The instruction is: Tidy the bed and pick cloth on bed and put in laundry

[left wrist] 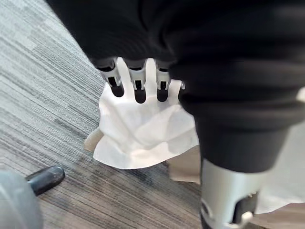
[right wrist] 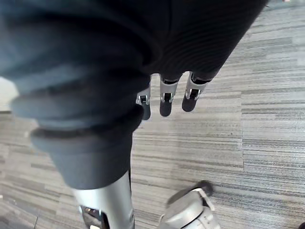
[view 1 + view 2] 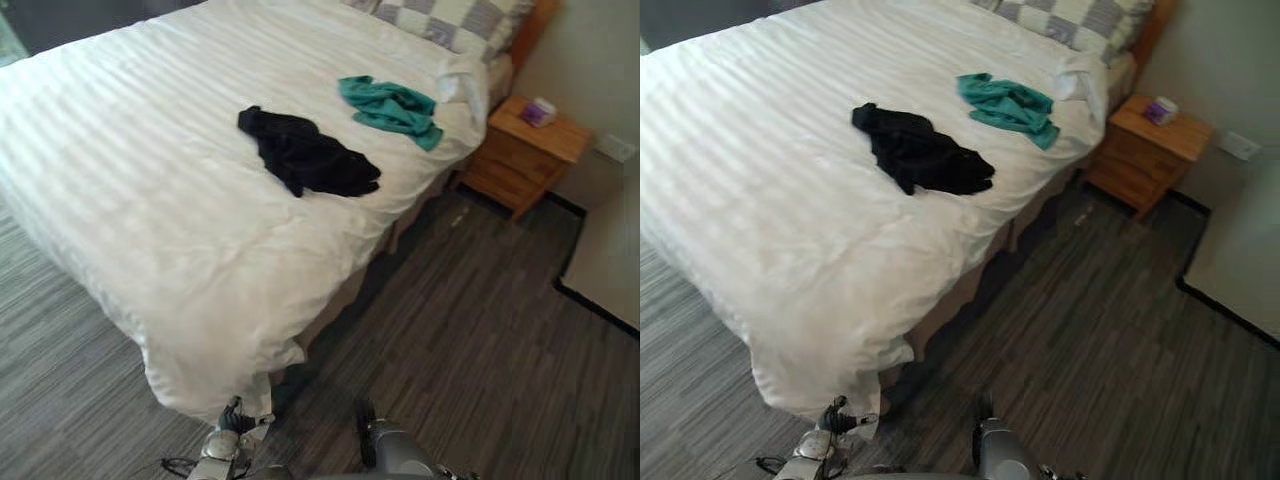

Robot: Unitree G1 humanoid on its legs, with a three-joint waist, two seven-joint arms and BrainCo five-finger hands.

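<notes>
Black cloth [image 3: 308, 155] and teal cloth [image 3: 392, 107] lay limp near the bed's [image 3: 140, 190] right edge, likely light, best pinched at raised folds; left hand [image 1: 139, 88] and right hand [image 2: 165, 98] hung slack-fingered, empty.

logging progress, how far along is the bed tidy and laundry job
Nothing looks finished yet. The black cloth and the teal cloth both lie on the bed. In hand: the left hand is at the duvet corner hanging off the bed's foot; the right hand hangs open above the floor. Left: smoothing the duvet, both cloths to laundry.
</notes>
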